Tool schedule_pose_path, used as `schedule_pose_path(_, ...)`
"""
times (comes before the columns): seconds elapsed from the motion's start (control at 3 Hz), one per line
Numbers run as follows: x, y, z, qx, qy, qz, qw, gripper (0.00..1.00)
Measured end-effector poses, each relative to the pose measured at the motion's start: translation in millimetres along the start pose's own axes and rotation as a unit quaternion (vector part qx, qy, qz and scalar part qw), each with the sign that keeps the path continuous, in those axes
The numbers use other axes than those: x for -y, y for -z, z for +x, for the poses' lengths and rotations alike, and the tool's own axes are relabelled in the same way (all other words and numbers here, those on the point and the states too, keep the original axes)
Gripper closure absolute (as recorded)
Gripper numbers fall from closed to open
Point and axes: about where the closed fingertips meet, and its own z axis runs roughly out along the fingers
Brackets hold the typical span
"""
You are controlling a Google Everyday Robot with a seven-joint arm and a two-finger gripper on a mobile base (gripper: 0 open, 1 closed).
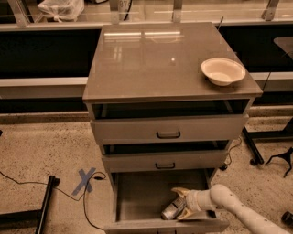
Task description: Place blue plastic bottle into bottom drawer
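Gripper: the gripper (179, 203) is down inside the bottom drawer (137, 196), toward its front right corner, coming in from the right on the end of the pale arm (231, 205).
Gripper state: released, I'd say. The two tan fingers (180, 190) are spread apart, one toward the back of the drawer and one toward the front panel.
Bottle: the blue plastic bottle (170, 210) is lying on its side on the drawer floor, right between those fingers. It sits nearer the front finger, with a gap on the back finger's side. Can't tell whether either finger is actually touching it.
Bottom drawer: pulled well out, grey inside. The left part of its floor is bare and the flat front panel runs along the bottom edge of the view.
Middle drawer: the middle drawer (165, 161) is pulled out a little, black handle in the centre.
Top drawer: the top drawer (168, 129) is also slightly out, same kind of black handle.
Cabinet top: the cabinet top (151, 59) is shiny grey-brown with light reflections on it.
Bowl: a cream bowl (223, 71) is sitting upright near the right edge of the top, well away from the gripper.
Floor: speckled floor (41, 151) with a blue tape X (85, 180) left of the cabinet and a thin black cable (27, 183) snaking past it.
Background: a plastic bag (61, 8) on the ledge at the upper left.
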Motion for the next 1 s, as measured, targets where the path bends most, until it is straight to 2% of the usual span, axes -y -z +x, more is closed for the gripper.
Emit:
schedule_pose_path(0.33,-3,9,-12,0.0,0.007,0.012,0.9999,0.12)
schedule_pose_path(0.67,-7,25,-16,-0.023,0.003,0.023,0.9995,0.0)
schedule_pose_path(1.0,-10,38,-15,-0.094,0.001,0.03,0.9951,0.0)
